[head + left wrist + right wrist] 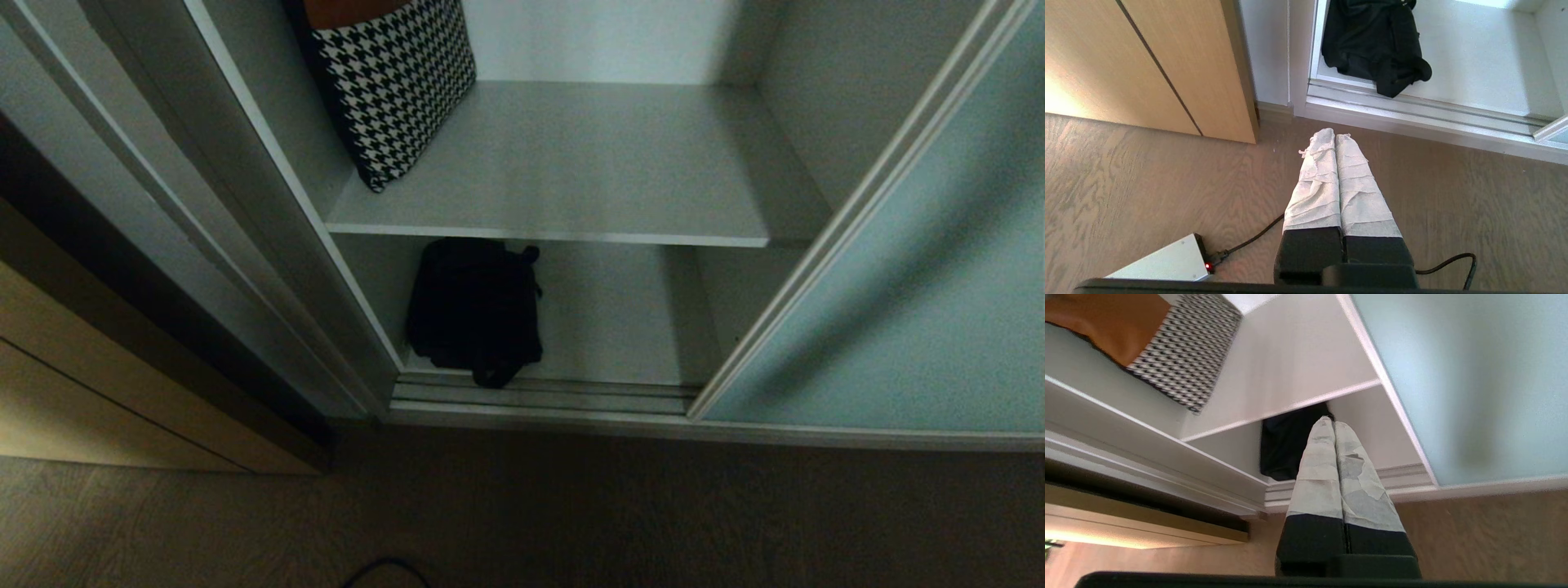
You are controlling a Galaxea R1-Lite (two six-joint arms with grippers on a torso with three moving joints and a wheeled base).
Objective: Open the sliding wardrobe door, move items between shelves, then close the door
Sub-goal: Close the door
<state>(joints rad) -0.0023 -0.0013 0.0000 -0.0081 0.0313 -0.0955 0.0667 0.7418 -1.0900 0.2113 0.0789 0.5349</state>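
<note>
On the far left stands a beige wooden panel [73, 384], and next to it is the pale frame of the wardrobe [269, 245]. Inside, the houndstooth bag [392, 82] with its orange top leans against the left wall, resting on the upper shelf [588, 163] — the rest of that shelf is bare. Under it, the black bag [473, 310] lies floppy on the bottom shelf [620, 318], near the left side, and a bit of it hangs over onto the ribbed floor track [571, 396]. To the right, the sliding wardrobe door [898, 302] with its frosted blue-green glass is pushed aside, so the space with the shelves is open. Neither arm shows from the head camera. The left tool [1334, 136] hangs low over the wooden floor [1126, 183] in front of the wardrobe, its two white-wrapped fingers [1314, 183] pressed tight together with nothing between them — a small silver box [1163, 261] with a red light and a black cable [1249, 241] lie on the floor close by. The right tool [1333, 424] points toward the bottom shelf where the black bag is, and its wrapped fingers are pressed together too, holding nothing
</note>
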